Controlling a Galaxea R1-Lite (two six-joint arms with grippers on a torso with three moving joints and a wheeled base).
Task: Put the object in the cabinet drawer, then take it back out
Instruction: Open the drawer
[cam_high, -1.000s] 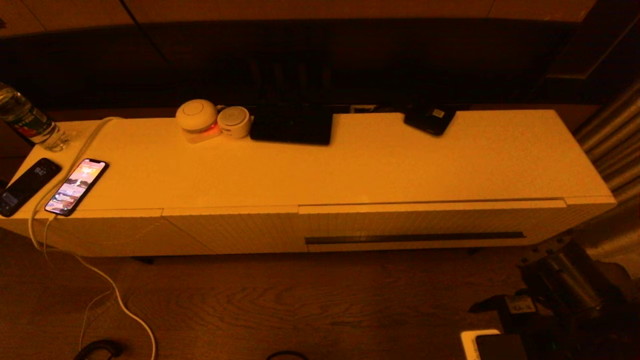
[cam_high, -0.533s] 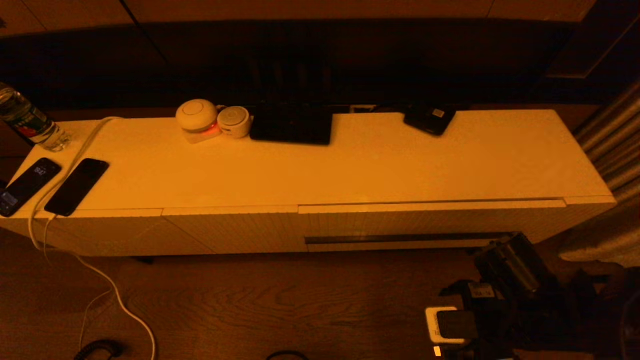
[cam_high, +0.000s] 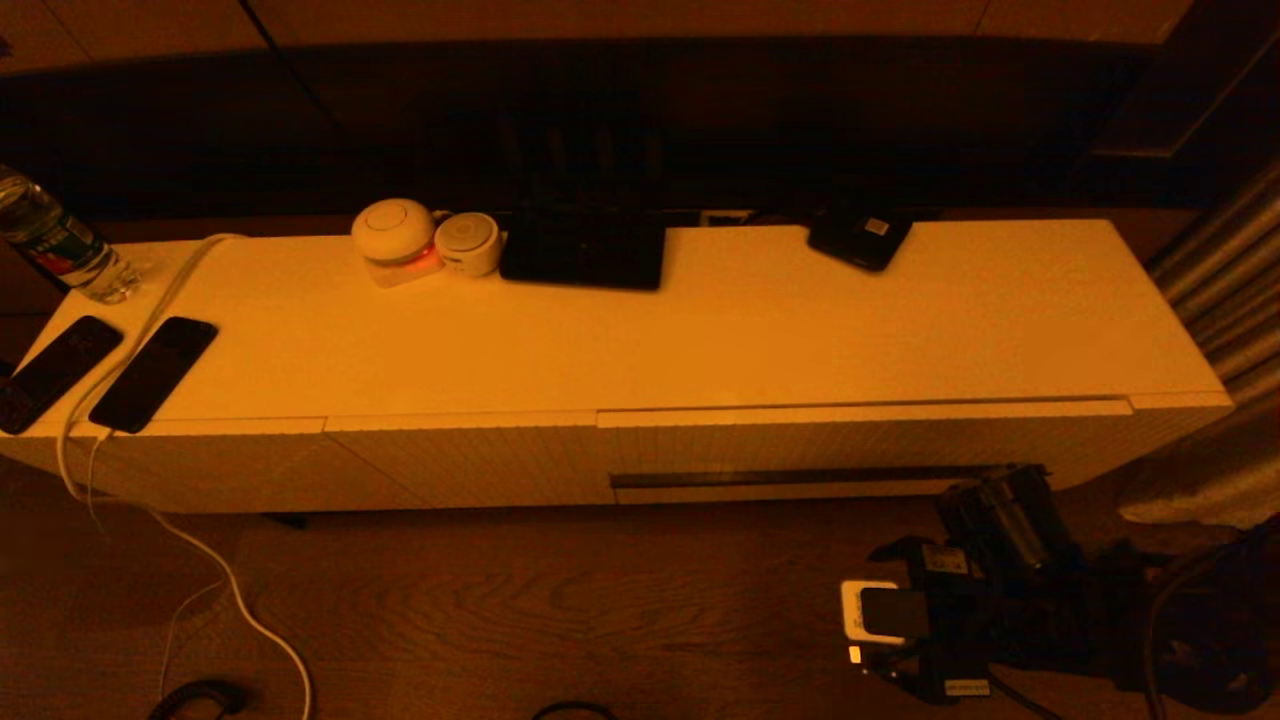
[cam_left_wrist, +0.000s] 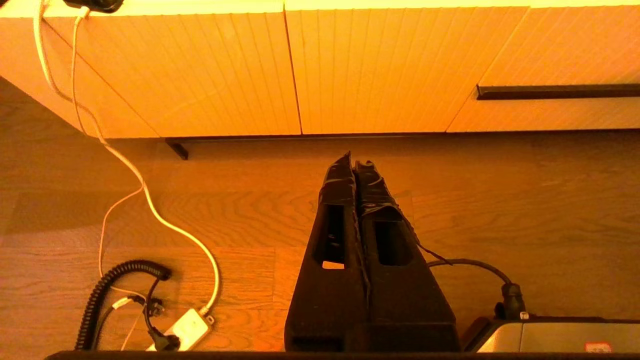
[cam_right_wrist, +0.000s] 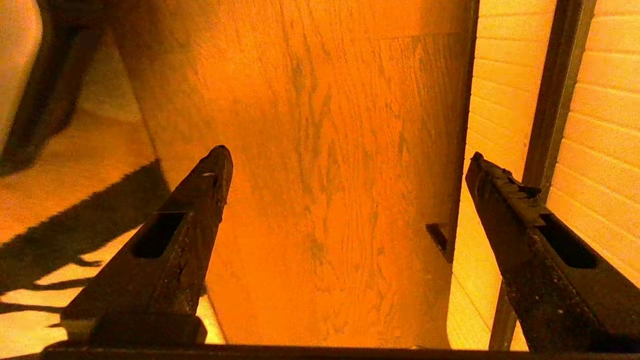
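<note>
The head camera looks forward and down from above onto the cabinet (cam_high: 640, 350) top and its drawer (cam_high: 830, 455) front. Both wrist cameras sit well above the floor (cam_left_wrist: 250, 210): the left faces the ribbed fronts, the right looks along the drawer's slot handle (cam_right_wrist: 555, 100), close beside it.

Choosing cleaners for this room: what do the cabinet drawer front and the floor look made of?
The cabinet drawer front looks like white painted or laminated board, matte, with fine ribs and a dark slot handle; which of the two I cannot tell. The floor looks like wood or wood-look laminate, showing grain and plank seams.
</note>
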